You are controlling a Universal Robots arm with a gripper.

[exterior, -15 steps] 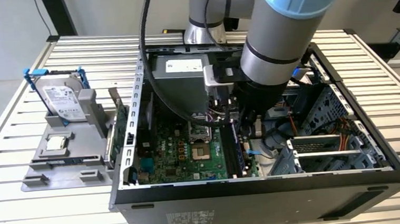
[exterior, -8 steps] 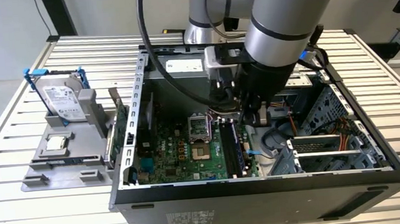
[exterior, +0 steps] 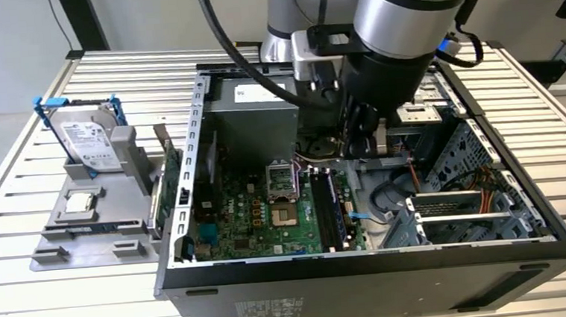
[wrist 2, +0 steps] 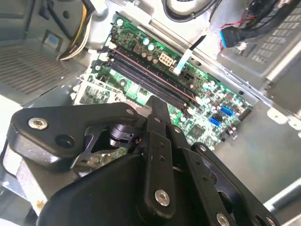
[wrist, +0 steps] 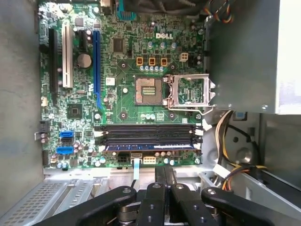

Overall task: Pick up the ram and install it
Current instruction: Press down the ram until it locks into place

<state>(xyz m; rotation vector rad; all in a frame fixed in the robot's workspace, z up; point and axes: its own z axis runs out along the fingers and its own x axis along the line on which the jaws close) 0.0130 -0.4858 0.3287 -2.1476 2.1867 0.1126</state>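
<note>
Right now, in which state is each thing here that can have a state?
computer case: on its side, side panel off.
processor socket: empty, retaining frame flipped open.
ram: appears seated in a motherboard slot.
other memory slots: empty.
pincer: shut, nothing seen held, above the motherboard.
hard drive: upright in the gray stand.
expansion card: on edge, outside the case.
</note>
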